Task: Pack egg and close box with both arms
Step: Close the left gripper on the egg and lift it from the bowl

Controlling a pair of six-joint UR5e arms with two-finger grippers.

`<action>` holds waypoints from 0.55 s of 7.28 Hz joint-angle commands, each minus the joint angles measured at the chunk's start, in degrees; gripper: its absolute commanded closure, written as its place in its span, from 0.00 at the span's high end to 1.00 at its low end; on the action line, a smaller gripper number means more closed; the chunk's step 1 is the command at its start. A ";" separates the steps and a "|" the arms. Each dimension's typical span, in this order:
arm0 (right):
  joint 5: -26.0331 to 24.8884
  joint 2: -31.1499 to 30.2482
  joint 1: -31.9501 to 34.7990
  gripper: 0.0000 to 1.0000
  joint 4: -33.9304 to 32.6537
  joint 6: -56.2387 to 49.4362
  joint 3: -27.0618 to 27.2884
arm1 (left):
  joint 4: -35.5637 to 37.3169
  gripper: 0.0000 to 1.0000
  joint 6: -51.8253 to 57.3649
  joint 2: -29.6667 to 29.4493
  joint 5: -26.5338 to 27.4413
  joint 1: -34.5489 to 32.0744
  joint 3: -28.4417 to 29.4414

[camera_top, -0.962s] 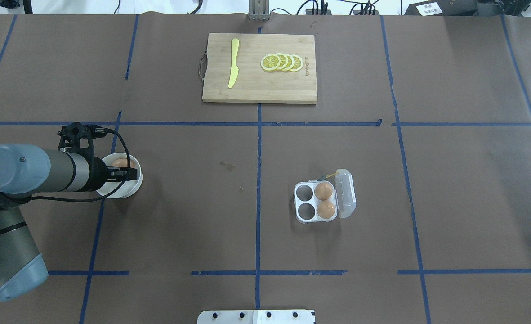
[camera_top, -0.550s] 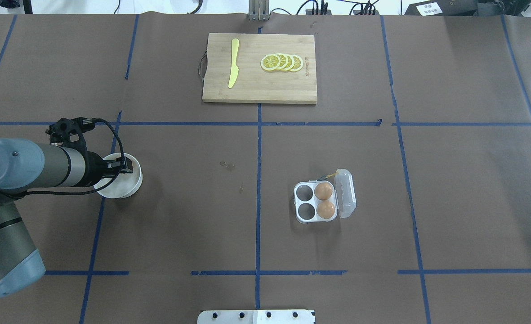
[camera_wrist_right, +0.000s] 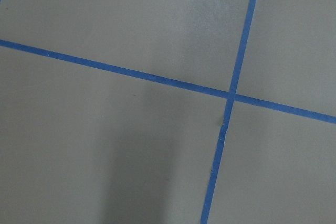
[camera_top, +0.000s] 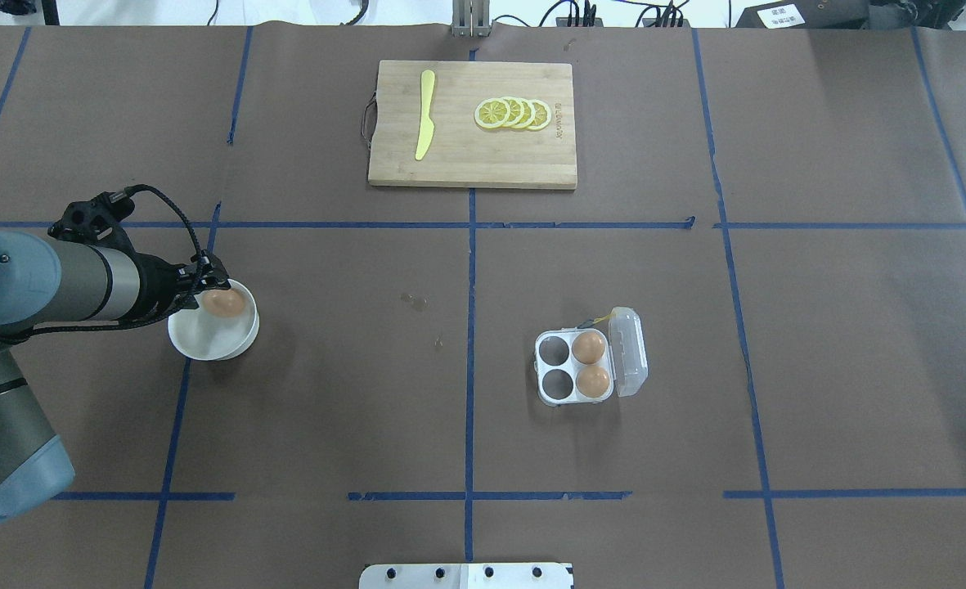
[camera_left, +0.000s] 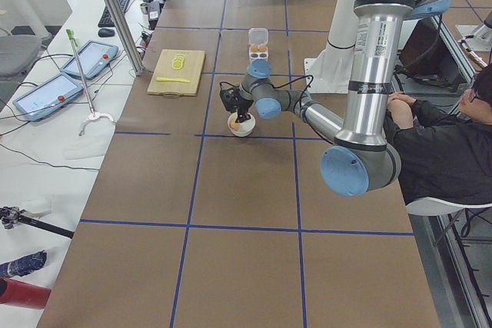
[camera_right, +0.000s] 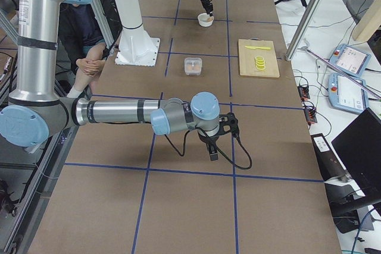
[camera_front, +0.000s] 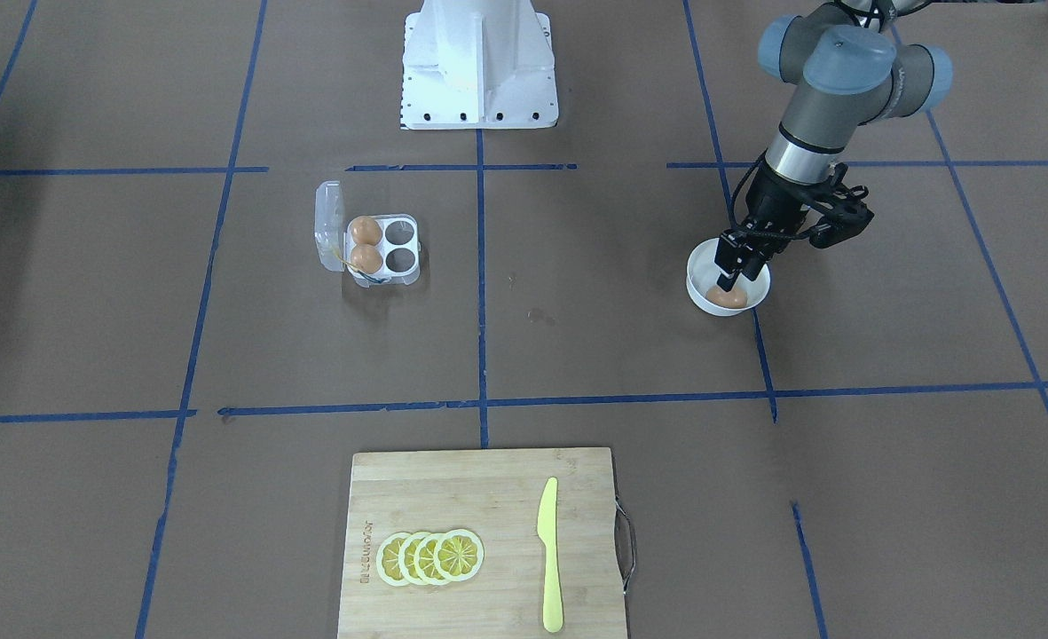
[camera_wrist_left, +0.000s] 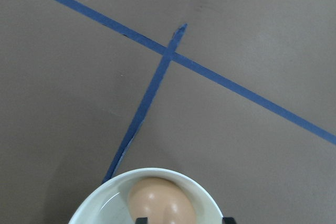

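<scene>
An orange-brown egg point(camera_top: 223, 303) lies in a round white bowl point(camera_top: 204, 339) at the table's left. My left gripper point(camera_top: 208, 282) hangs just above it, tilted over the bowl's far rim, jaws apart and empty. The left wrist view shows the egg point(camera_wrist_left: 161, 202) in the bowl point(camera_wrist_left: 102, 209), with the fingertips at the bottom edge. The front view shows the gripper point(camera_front: 735, 277) over the egg point(camera_front: 726, 297). The box point(camera_top: 572, 366) stands right of centre with its clear lid point(camera_top: 628, 352) open. It holds two eggs point(camera_top: 588, 347) point(camera_top: 594, 379), and the two left cells are empty. My right gripper point(camera_right: 211, 154) shows only in the right side view, empty, and I cannot tell whether it is open or closed.
A wooden cutting board point(camera_top: 466, 155) with a yellow knife point(camera_top: 424, 114) and lemon slices point(camera_top: 514, 113) lies at the far middle. Blue tape lines cross the brown table. The robot's white base point(camera_front: 479, 62) stands at the near middle edge. A seated person point(camera_left: 438, 136) is beside the table.
My left arm has moved slightly toward the far side. The gripper that covered the bowl is now at its far rim, uncovering the egg. The egg, bowl and box have not moved.
</scene>
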 commanded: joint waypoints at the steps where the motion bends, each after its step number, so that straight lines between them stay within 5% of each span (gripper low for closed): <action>1: 0.10 -0.30 0.00 1.00 0.09 -0.07 0.33 | 1.78 0.58 -6.06 -0.40 0.09 0.01 1.24; 4: 0.27 -0.39 0.09 1.00 0.18 -0.42 0.60 | 7.31 0.58 -9.86 -2.95 0.00 0.62 1.68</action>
